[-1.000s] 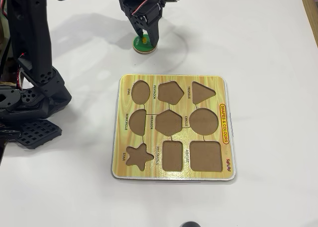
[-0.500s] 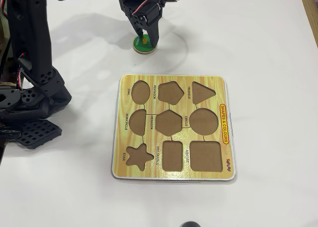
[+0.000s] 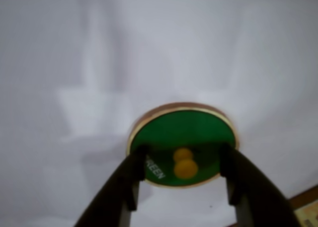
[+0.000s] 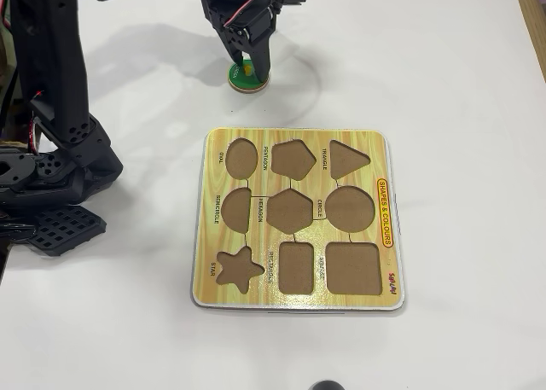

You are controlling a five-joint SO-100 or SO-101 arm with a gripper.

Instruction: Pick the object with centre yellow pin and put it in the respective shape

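The object with centre yellow pin, a green disc (image 4: 248,81) (image 3: 183,130) with a pale rim, lies flat on the white table beyond the puzzle board's far edge. My gripper (image 4: 246,66) (image 3: 183,155) hovers right over it, open, its two dark fingers (image 3: 133,180) standing on either side of the yellow pin (image 3: 185,166) without touching it. The respective shape, the round cutout labelled CIRCLE (image 4: 350,209), lies in the middle row at the right of the yellow board (image 4: 299,142) and holds nothing.
The arm's black base and a clamp (image 4: 51,185) fill the left side of the overhead view. The board's other cutouts hold nothing, among them the oval (image 4: 240,157) and the semicircle (image 4: 238,209). A corner of the board (image 3: 309,213) shows in the wrist view.
The gripper has shifted very slightly over the disc. The disc and the board have stayed where they were.
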